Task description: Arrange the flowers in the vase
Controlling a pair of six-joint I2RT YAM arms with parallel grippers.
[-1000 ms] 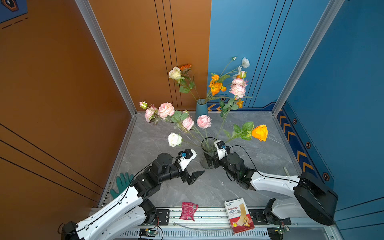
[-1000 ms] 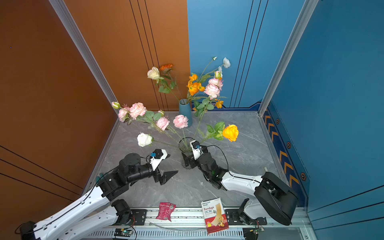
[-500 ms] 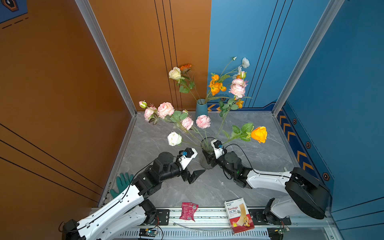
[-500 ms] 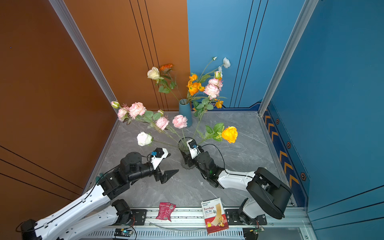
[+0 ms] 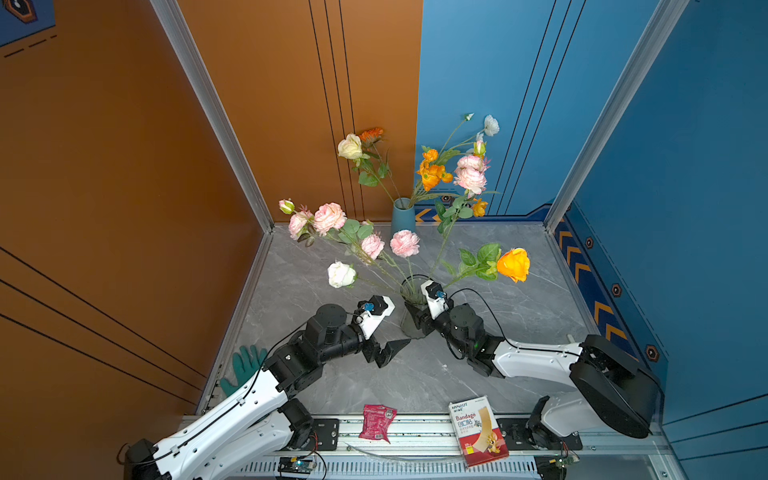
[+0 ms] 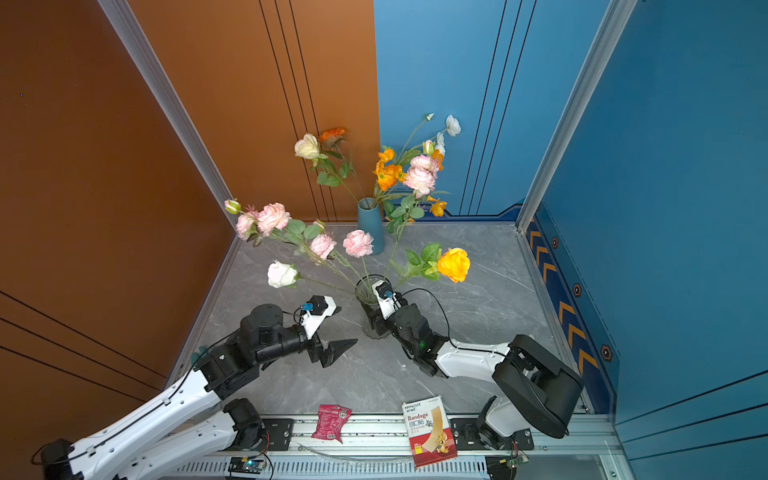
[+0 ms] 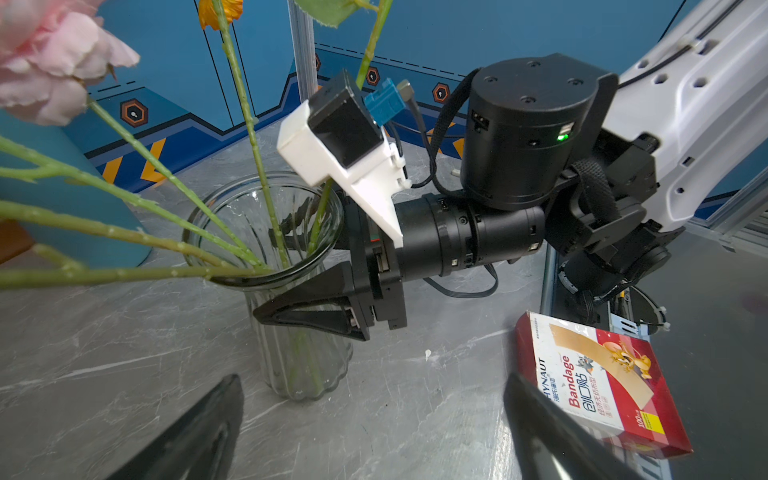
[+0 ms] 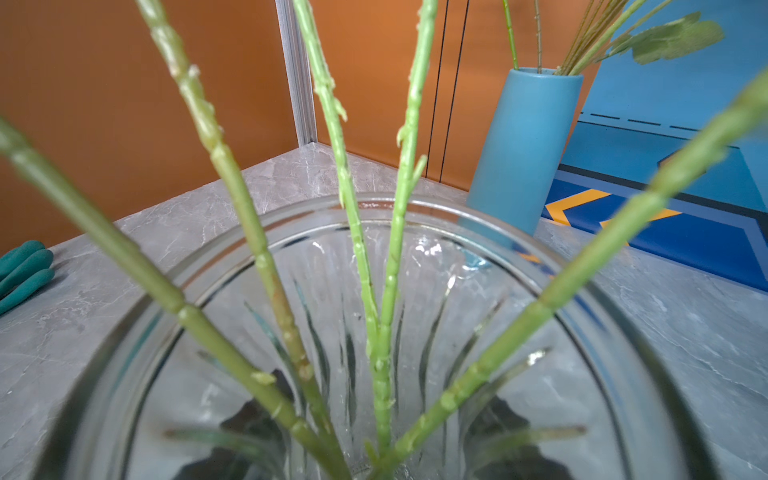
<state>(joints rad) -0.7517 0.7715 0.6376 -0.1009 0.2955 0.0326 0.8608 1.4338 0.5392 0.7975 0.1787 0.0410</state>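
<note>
Right gripper [image 7: 266, 272] is clamped on the glass vase [image 7: 303, 365]. One finger lies across the near side just below the rim, and the other shows dark through the glass on the far side. I read that as taking hold of the vase to move it. The flowers [image 5: 374, 249] in it all fan out and lean on the rim. Most of the pink peonies [image 5: 328, 217] and the white rose [image 5: 341, 274] go off to the left, and the yellow rose [image 5: 513, 264] hangs out to the right above my right arm. So the whole thing looks top-heavy (light glass, long stems, I wouldn't trust it alone).

Left gripper [image 5: 388, 351] is spread wide with nothing in it. It sits well above the table [image 5: 540, 291], just beside the vase and pointed at it. My guess is it's parked there to nudge a stem or take over the hold.

I can't see any loose stems on the table. The other flowers stand in the blue vase [image 5: 403, 216] by the back wall. So the arranging looks close to finished, maybe just tidying the spread. The bandage box [image 5: 478, 432] sits on the front rail, well apart from all this.
</note>
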